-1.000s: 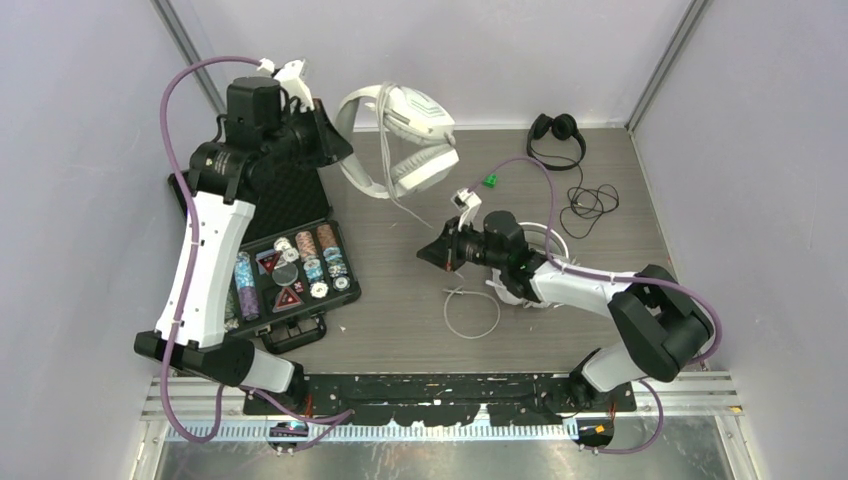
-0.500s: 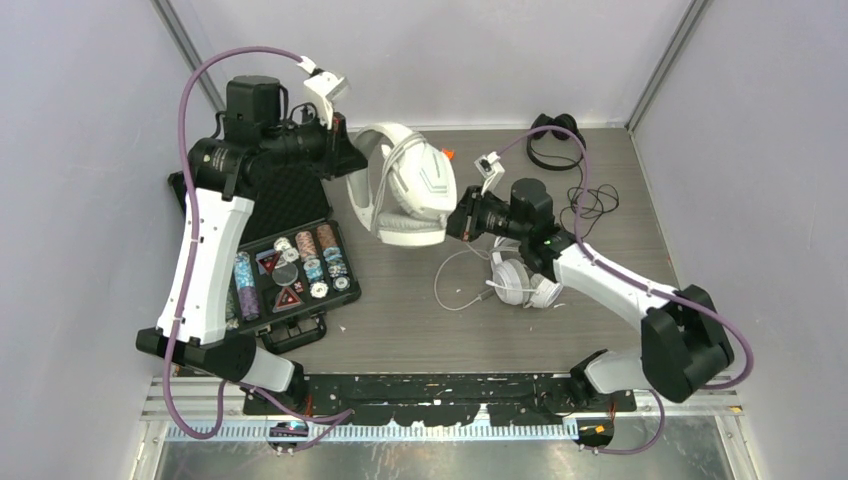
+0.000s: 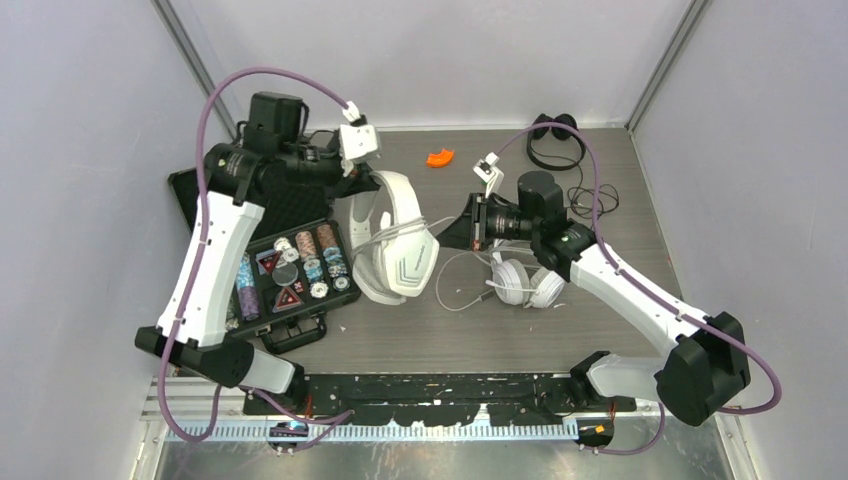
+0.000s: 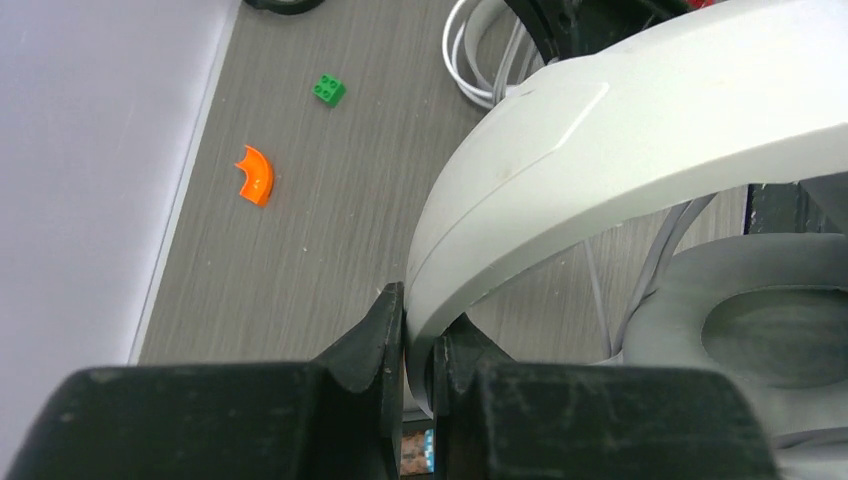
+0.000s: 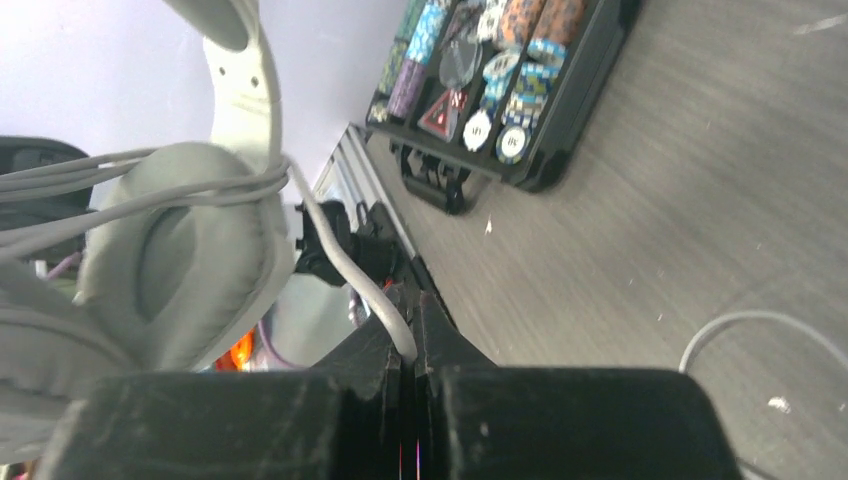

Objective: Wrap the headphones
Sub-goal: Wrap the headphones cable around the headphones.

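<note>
Since the earlier frames, the white headset (image 3: pixel 397 245) has been brought down from the back of the counter (image 3: pixel 400 330) and is now held just right of the case (image 3: pixel 300 205), with one earcup close to the case's right edge. Whether the counter is touched cannot be told. Its headband is gripped by the left claw (image 4: pixel 418 325), clenched on the band's edge. The cable (image 5: pixel 345 262) is pinched in the right claw (image 5: pixel 408 350), further right of the case, and several turns are drawn across an earcup. A pale headset (image 3: pixel 522 282) is laid well right of the case, under the right arm. A black headset (image 3: pixel 557 135) is set far right of the case, by the back wall. An orange piece (image 3: pixel 438 157) is seen beyond the case, to its right.
</note>
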You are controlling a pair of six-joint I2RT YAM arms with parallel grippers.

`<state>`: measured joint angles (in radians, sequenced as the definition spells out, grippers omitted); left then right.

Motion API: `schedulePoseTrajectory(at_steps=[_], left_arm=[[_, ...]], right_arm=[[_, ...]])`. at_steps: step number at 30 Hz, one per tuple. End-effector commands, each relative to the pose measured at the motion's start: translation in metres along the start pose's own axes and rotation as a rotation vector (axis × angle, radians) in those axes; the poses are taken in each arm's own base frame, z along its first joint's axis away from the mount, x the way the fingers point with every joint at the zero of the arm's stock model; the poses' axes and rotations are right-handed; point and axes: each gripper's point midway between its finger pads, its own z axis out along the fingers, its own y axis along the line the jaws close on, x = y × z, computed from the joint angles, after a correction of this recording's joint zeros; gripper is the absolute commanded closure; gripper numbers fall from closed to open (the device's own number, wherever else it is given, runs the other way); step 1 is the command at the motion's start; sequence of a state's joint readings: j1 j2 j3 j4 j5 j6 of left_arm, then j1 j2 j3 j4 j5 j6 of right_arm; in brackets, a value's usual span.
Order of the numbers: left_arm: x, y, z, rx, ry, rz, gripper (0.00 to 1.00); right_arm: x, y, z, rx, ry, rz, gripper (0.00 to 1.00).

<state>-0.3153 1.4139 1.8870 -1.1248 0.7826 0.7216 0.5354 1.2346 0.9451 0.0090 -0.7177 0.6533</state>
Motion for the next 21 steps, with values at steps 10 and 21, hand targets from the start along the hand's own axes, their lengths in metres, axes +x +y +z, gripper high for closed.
schedulePoseTrajectory(at_steps=[10,21], left_arm=[[0.048,0.019,0.02,-0.09,0.356,0.345,1.0],[0.054,0.032,0.032,-0.137,0.371,0.433,1.0]], right_arm=[[0.012,0.056,-0.027,-0.184,0.135,0.09,0.98],[0.018,0.078,-0.035,-0.335,0.167,0.088,0.9]])
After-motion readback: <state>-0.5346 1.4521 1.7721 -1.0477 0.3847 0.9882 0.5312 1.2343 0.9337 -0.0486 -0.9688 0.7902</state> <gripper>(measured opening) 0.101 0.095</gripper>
